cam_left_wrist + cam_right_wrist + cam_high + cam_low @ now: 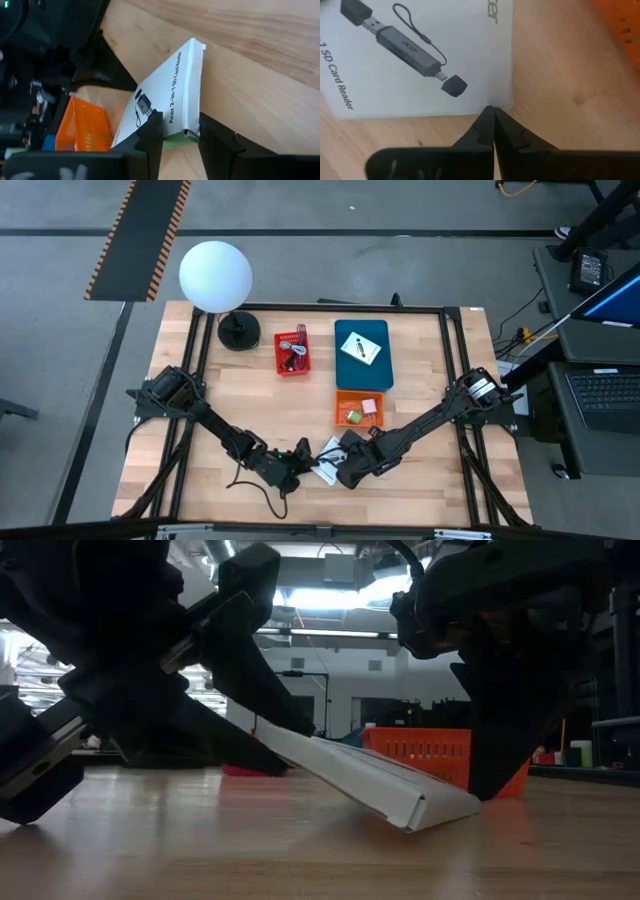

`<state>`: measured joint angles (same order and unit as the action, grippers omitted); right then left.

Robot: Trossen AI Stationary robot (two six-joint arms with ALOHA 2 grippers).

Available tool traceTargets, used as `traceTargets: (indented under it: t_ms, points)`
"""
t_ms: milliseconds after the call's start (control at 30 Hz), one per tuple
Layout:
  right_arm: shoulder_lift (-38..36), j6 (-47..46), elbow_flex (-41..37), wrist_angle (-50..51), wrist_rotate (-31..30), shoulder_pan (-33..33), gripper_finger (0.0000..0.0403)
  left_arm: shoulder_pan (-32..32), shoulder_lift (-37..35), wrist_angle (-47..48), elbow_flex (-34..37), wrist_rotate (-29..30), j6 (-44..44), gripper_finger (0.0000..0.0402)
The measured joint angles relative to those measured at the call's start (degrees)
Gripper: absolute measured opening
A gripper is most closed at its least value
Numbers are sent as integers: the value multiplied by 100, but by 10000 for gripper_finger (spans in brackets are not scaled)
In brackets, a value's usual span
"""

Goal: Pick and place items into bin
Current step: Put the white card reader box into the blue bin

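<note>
Left wrist view: left pincer [181,131] narrowly straddles the tilted white box [167,95]; right pincer [493,119] closed.

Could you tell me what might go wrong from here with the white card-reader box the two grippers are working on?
The white box sits tilted, one edge on the table; the left gripper straddles only its end, so it may slip or twist as the fingers close. The shut right gripper presses at its corner and could push it away. The orange bin is close behind; a swing could knock it.
</note>
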<state>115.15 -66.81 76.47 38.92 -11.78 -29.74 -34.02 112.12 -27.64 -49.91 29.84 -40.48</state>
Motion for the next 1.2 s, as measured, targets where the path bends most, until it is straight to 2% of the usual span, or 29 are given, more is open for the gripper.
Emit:
traceTargets:
  t_ms: [367,633,933,1200]
  points:
    - [-5,0,0,-11,-12,0,0,-37,-4,6,0,-43,-180,30]
    - [-90,442,484,152,-90,-84,0,-241,-4,40,-2,535,-209,25]
    - [-93,1323,1539,992,-1368,-344,0,-617,2,32,4,1104,-32,25]
    - [-103,1891,1802,989,-2436,-613,0,-1104,-371,162,13,1798,294,25]
